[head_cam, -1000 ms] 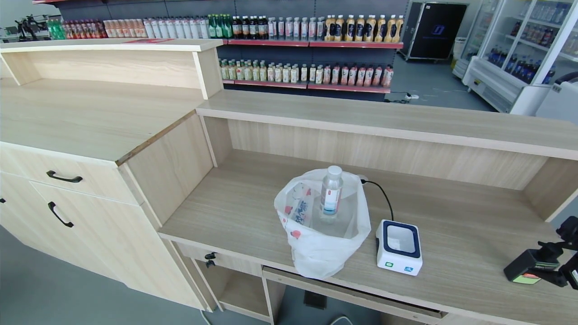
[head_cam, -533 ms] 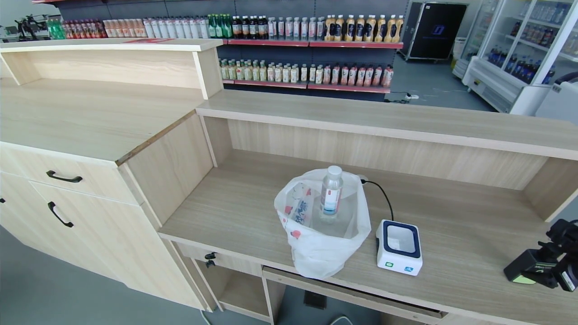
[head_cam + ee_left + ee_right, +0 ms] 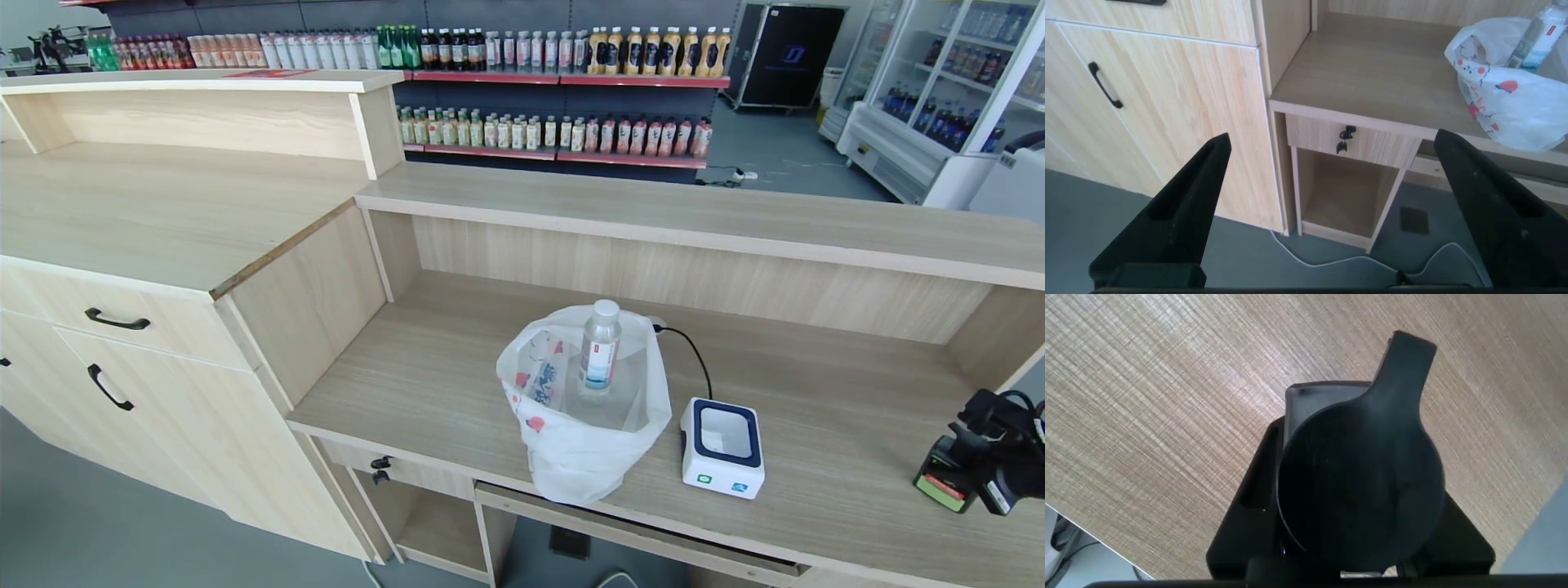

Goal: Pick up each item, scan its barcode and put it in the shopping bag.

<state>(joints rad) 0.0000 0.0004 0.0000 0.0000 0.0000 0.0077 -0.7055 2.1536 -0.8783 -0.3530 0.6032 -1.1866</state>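
Here the right gripper point(image 3: 971, 482) is clenched on a small black box with a green and red label point(image 3: 939, 483), which it holds tilted over the right end of the light wooden counter point(image 3: 816, 392). I cannot tell if the box touches the wood. The white plastic shopping bag with red prints point(image 3: 571, 453) stands open near the middle, and a clear water bottle with a white cap point(image 3: 600, 347) is upright inside it. Just beside the bag, between it and the box, lies a white scanner with a dark blue frame point(image 3: 724, 447). Its black cable point(image 3: 696, 357) runs back behind the bag. The left gripper point(image 3: 1333, 140) hangs low with its fingers wide apart, near a pale wooden cabinet door point(image 3: 1184, 98).
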